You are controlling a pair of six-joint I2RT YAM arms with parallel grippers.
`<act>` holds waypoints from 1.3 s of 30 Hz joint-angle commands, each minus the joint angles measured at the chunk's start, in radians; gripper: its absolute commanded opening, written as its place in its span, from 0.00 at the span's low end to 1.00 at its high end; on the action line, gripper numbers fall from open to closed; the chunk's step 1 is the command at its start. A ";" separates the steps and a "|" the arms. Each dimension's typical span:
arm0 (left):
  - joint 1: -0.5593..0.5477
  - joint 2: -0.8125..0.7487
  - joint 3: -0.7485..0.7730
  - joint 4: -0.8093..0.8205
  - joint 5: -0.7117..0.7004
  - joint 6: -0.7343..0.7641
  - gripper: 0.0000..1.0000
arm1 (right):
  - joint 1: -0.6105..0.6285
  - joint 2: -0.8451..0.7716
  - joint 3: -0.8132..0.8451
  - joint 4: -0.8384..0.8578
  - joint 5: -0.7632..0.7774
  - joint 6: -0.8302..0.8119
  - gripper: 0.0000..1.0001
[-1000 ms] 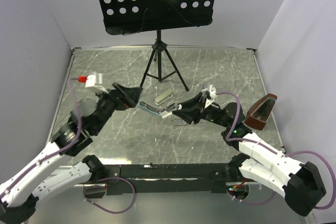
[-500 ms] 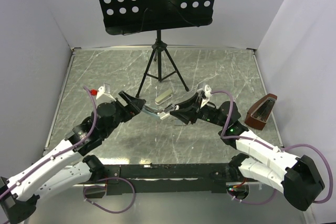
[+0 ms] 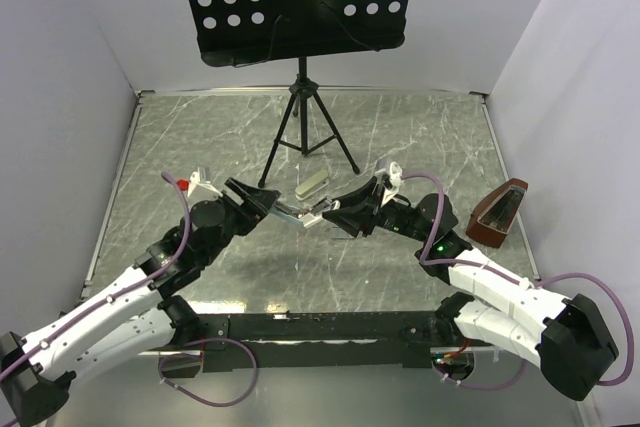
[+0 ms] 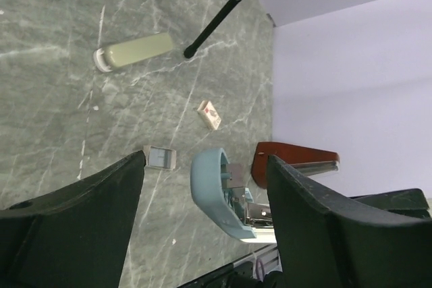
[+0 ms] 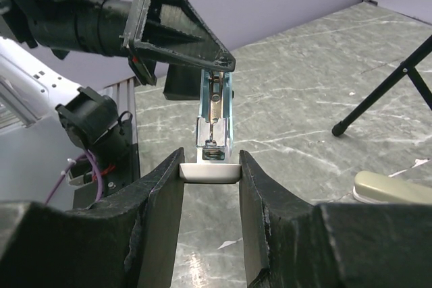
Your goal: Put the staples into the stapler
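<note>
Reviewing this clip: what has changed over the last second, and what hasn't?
The left pincer swung right, in toward the light blue open stapler, and now straddles its front end with jaws open, not gripping. The right pincer shifted only slightly and kept the stapler's white rear end clamped. The pale green stapler and the dark red stapler lie where they were.

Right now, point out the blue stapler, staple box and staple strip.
blue stapler (image 4: 208, 190): left wrist view, on its rounded blue cover.
staple box (image 4: 209, 114): left wrist view, on its top face.
staple strip (image 4: 160, 158): left wrist view, on its flat grey middle.
</note>
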 commanded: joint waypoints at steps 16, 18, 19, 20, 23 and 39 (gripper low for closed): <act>0.030 -0.377 -0.278 0.561 0.279 0.611 1.00 | 0.006 -0.095 0.037 0.125 -0.051 0.053 0.00; 0.034 -0.369 -0.285 0.593 0.354 0.626 1.00 | 0.006 -0.107 0.040 0.130 -0.065 0.064 0.00; 0.036 -0.367 -0.290 0.610 0.362 0.634 0.99 | 0.006 -0.112 0.043 0.128 -0.070 0.064 0.00; 0.039 -0.366 -0.301 0.628 0.397 0.638 0.99 | 0.006 -0.115 0.046 0.127 -0.074 0.064 0.00; 0.047 -0.353 -0.305 0.687 0.482 0.652 0.99 | 0.008 -0.130 0.049 0.133 -0.090 0.072 0.00; 0.100 -0.266 -0.328 0.998 0.800 0.586 0.70 | 0.005 -0.196 0.040 0.159 -0.123 0.109 0.00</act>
